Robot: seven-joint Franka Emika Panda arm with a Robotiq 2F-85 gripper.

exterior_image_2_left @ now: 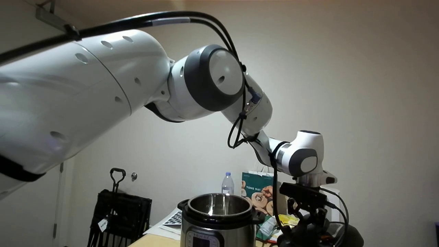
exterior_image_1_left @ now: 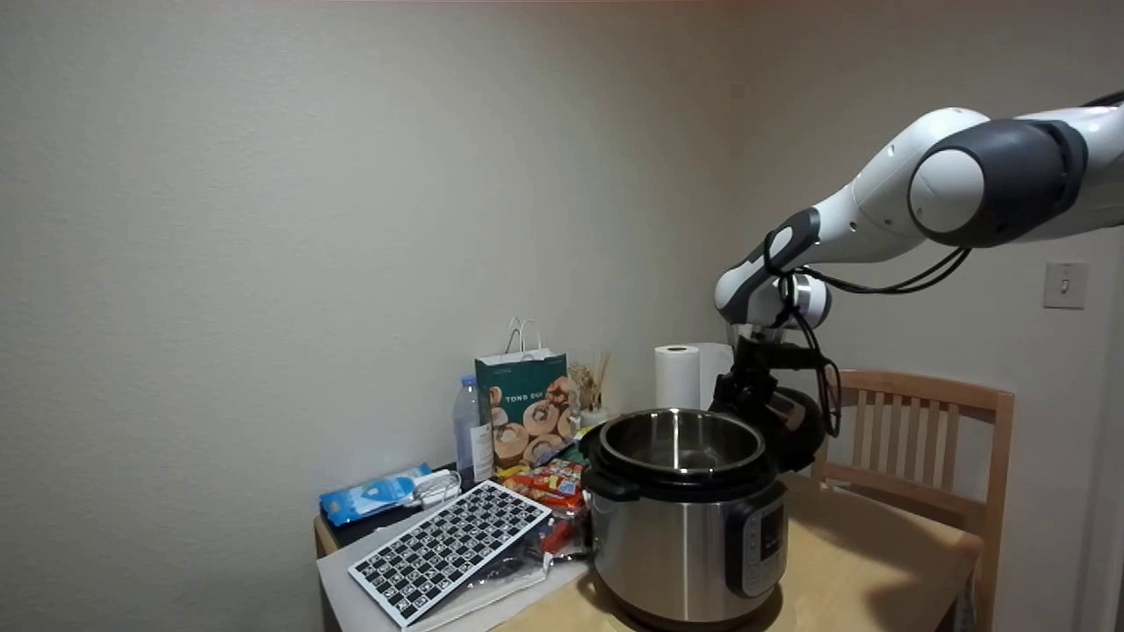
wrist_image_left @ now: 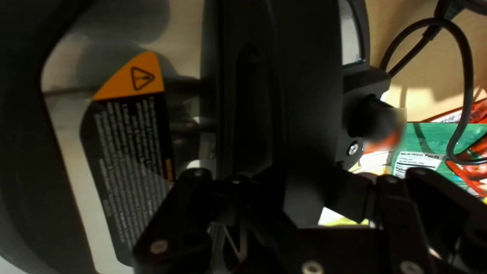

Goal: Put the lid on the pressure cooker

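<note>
Pale wall [exterior_image_1_left: 307,219], lid [exterior_image_1_left: 803,428] (gripped), just below hand [exterior_image_1_left: 749,395]

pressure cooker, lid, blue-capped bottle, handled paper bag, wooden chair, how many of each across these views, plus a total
Pressure cooker: 1
Lid: 1
Blue-capped bottle: 1
Handled paper bag: 1
Wooden chair: 1
Total: 5

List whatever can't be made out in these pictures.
Warning label on the lid: fine print blurred in the wrist view.
The lid's outline: partly behind the pressure cooker in an exterior view.
Control panel: button markings too small in both exterior views.
Paper-towel roll: base hidden by the pressure cooker in an exterior view.
</note>
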